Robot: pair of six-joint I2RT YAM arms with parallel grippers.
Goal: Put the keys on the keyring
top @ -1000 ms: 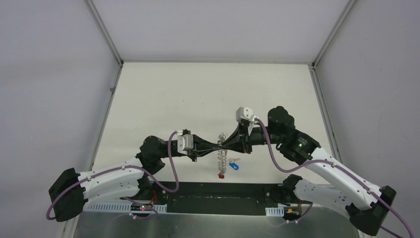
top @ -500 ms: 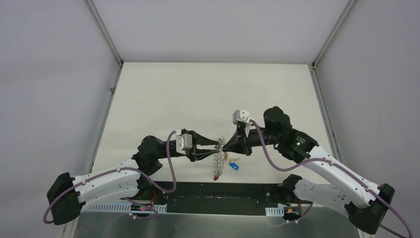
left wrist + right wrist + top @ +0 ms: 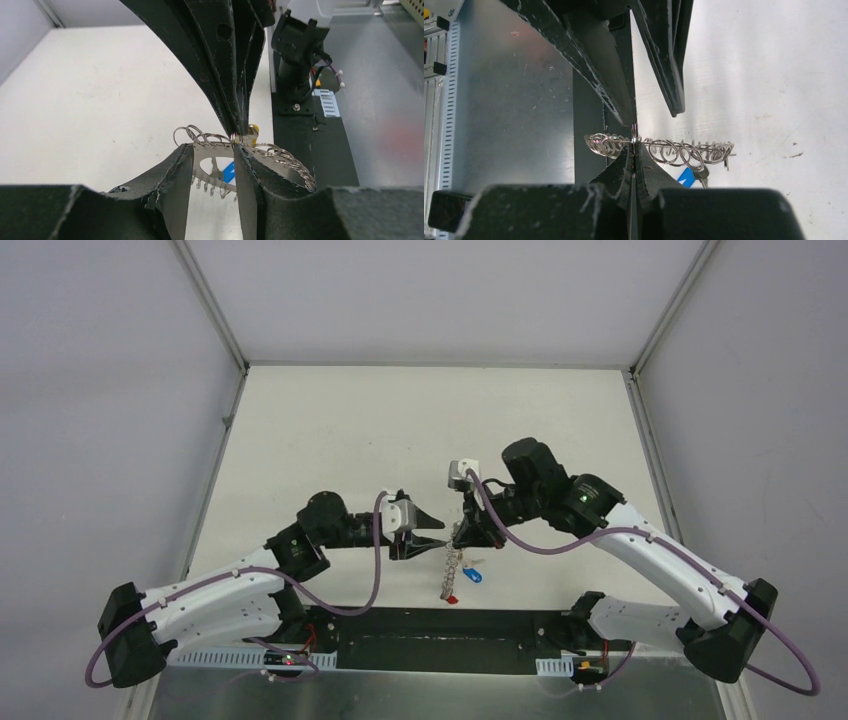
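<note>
A metal keyring strip [image 3: 452, 565] with several wire rings is held in my right gripper [image 3: 460, 535], which is shut on a ring. In the right wrist view the shut gripper [image 3: 634, 147] pinches the strip [image 3: 674, 149]. My left gripper [image 3: 440, 532] is open, its fingertips just short of the strip [image 3: 220, 151] without gripping it. The yellow tag [image 3: 254, 128] shows right beside the right gripper's tips [image 3: 239, 131]. The blue-tagged key [image 3: 472, 575] lies on the table, also in the wrist views [image 3: 229, 171] [image 3: 685, 176]. A red tag [image 3: 450, 597] is at the near end.
The black base plate [image 3: 450, 625] and a metal shelf [image 3: 450, 680] lie at the near edge, just below the strip. Grey enclosure walls [image 3: 110, 440] stand left, right and behind the white table [image 3: 400, 420].
My left gripper has opened and let go of the strip. Both arms have shifted and the strip is now held roughly level in my right gripper.
</note>
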